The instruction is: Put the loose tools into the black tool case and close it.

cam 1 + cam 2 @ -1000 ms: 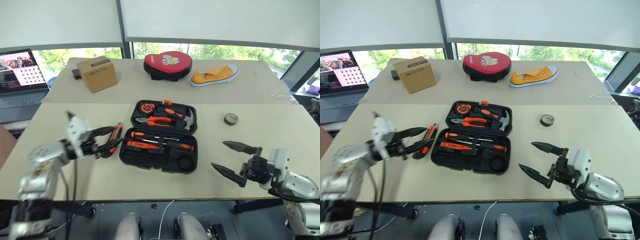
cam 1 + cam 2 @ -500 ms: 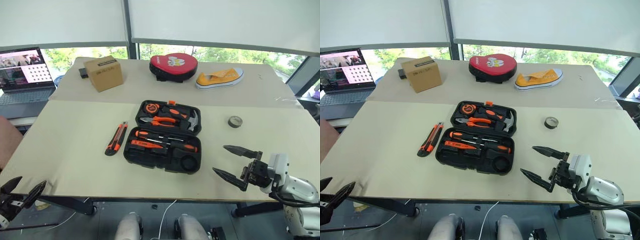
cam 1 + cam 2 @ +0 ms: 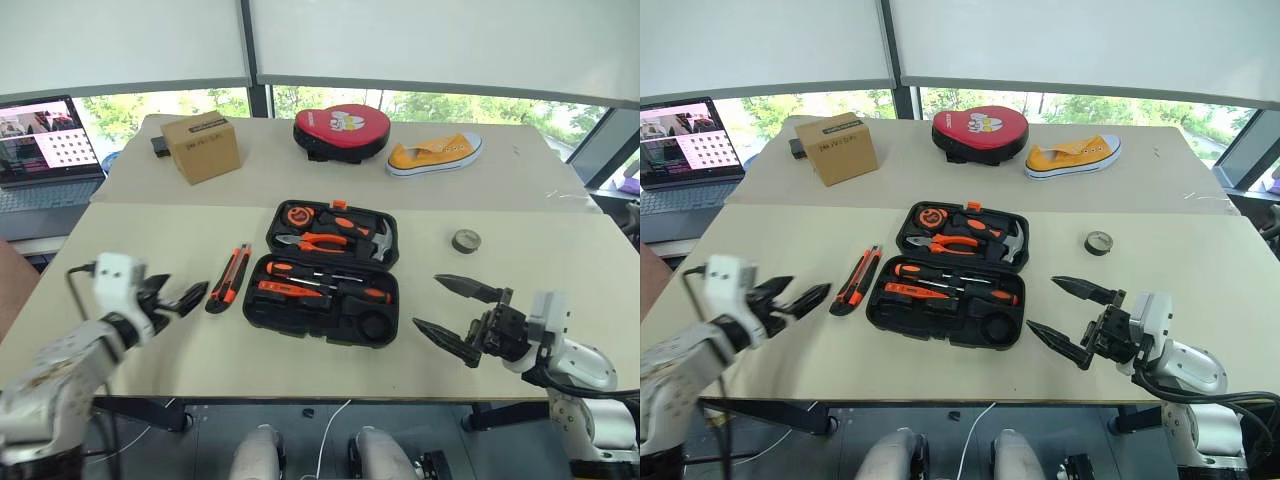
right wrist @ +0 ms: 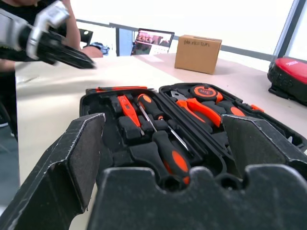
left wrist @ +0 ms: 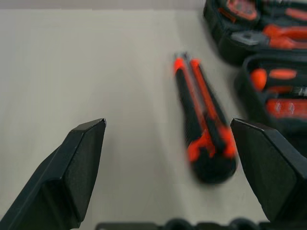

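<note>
Left wrist view: left gripper [image 5: 168, 167] gapes empty before utility knife [image 5: 204, 132] (right gripper [image 3: 455, 318] likewise wide, empty).

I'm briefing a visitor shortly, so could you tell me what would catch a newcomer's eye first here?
The open black tool case at the table's centre, full of orange-handled tools. An orange-and-black utility knife lies loose just to its left, with the open left gripper near it. Behind sit a red pad and a yellow shoe.
</note>
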You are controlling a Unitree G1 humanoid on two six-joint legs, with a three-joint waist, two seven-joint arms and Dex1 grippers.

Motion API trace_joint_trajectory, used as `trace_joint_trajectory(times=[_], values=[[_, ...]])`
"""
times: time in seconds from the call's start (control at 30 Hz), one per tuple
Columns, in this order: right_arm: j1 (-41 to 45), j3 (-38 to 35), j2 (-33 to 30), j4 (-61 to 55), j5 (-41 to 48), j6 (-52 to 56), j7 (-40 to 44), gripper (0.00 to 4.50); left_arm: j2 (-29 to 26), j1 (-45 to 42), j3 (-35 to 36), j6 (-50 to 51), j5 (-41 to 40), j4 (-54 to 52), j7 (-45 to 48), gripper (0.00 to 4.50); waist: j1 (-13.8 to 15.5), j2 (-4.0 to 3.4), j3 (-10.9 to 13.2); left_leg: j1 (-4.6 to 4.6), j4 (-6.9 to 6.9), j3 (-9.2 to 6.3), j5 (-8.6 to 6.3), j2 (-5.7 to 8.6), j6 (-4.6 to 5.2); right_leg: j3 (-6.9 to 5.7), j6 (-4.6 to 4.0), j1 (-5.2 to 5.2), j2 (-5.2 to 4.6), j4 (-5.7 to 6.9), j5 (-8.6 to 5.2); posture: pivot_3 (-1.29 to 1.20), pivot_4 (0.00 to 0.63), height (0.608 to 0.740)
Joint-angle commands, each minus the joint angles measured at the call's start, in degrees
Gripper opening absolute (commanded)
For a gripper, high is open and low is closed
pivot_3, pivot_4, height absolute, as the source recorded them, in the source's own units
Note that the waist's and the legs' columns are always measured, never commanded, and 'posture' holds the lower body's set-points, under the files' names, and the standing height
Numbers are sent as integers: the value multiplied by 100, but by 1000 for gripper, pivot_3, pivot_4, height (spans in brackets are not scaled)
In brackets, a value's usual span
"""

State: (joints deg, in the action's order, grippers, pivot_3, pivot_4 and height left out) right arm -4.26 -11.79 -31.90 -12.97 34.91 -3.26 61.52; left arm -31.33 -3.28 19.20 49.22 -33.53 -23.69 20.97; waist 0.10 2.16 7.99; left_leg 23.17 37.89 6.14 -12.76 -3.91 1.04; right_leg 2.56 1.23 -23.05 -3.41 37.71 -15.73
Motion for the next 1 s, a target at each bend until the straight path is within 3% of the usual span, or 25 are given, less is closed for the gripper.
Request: trace_joint_trajectory(times=[0.03, 0.17, 0.6, 0.73, 0.77, 0.9, 1.0], values=[[11, -16, -14, -251, -16, -20, -55, 4500, 27, -259, -501, -151, 504, 226, -249, 4447, -30, 0, 0, 0, -2, 0, 0, 0, 0, 2, 0, -1, 1, 0, 0, 0, 150, 740], [-15, 15, 10, -381, -33, 27, -170, 4500, 45, -629, -1129, -213, 1068, 866, -434, 4447, -46, -1, 0, 0, -5, 6, 0, 1, 0, 0, -1, -2, 4, 0, -1, 0, 150, 740], [1, 105, -34, -638, 25, 290, -337, 4500, 340, -1303, -1649, -725, 1472, 1938, 115, 4447, 73, -3, -1, 0, -5, 15, 2, 9, -1, -3, 0, 4, -1, -3, -1, 0, 150, 740], [94, 129, -36, -588, 22, 332, -336, 4500, 318, -1296, -1568, -811, 1499, 1982, 239, 3543, 68, -12, -6, -1, -4, 15, 2, 11, -1, -3, 1, 7, -2, -5, 0, 0, 150, 740], [102, 130, -36, -584, 23, 334, -332, 4500, 278, -1255, -1514, -841, 1482, 1932, 301, 3043, 61, -13, -6, -2, -4, 14, 2, 11, -1, -3, 1, 7, -2, -4, 0, 0, 150, 740], [105, 65, -67, -584, 36, 362, -304, 4500, -53, -1059, -1121, -1341, 1364, 1855, 828, 1820, 31, -13, -7, -1, -5, 13, 2, 7, -1, -4, 0, 5, 0, -3, 0, 0, 150, 740], [-25, -36, -117, -655, 77, 378, -285, 4500, -446, -936, -725, -2121, 1128, 1951, 1666, 1752, -44, -11, -3, 4, -7, 13, 2, -2, -2, -3, -6, -8, 6, 2, -3, 0, 150, 740]])
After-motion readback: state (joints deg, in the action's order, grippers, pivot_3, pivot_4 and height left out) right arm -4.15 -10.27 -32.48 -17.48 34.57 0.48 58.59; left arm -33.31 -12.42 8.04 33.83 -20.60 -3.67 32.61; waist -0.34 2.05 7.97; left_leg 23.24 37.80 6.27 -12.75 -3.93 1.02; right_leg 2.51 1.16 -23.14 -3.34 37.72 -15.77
